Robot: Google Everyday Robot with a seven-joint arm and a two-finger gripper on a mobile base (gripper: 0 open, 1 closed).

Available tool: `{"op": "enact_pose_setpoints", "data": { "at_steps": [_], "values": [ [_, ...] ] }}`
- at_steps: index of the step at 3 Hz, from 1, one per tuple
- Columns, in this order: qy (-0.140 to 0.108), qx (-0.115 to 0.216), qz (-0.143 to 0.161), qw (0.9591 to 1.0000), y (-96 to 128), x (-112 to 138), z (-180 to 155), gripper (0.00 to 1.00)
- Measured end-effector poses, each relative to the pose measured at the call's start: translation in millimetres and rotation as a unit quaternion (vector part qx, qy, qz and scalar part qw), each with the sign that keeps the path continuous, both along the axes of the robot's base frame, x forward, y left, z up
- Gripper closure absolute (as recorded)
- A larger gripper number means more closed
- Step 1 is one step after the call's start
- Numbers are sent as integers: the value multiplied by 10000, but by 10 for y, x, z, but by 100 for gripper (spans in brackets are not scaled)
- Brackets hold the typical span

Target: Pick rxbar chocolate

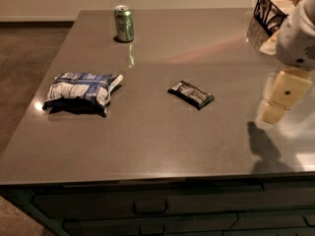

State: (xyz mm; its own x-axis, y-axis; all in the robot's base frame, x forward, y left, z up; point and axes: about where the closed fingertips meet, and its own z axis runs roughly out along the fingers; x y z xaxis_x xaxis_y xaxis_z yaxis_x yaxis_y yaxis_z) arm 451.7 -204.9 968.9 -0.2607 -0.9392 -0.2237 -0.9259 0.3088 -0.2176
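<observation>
While the gripper [281, 98] is held over the table [147, 146] at its right side, its state not being discernible, the chocolate bar [191, 93] is found flat near the middle, apart from bag [81, 90] and can [124, 23].

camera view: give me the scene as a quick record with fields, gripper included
surface: grey table, with drawers under its front edge
target: rxbar chocolate, lying flat near the table's middle, nothing touching it
gripper: gripper above the table's right side, right of the bar and apart from it
left of target: blue-and-white bag, lying on the table
far side: green can, upright
far right corner: wire basket
task state: bar not yet picked
</observation>
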Motion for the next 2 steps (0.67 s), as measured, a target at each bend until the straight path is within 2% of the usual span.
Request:
{"op": "enact_pose_setpoints", "data": {
  "at_steps": [1,2],
  "values": [
    [215,193,-346,9990,257,284,-220,0],
    [307,334,-809,9957,451,544,-398,0]
  ]
}}
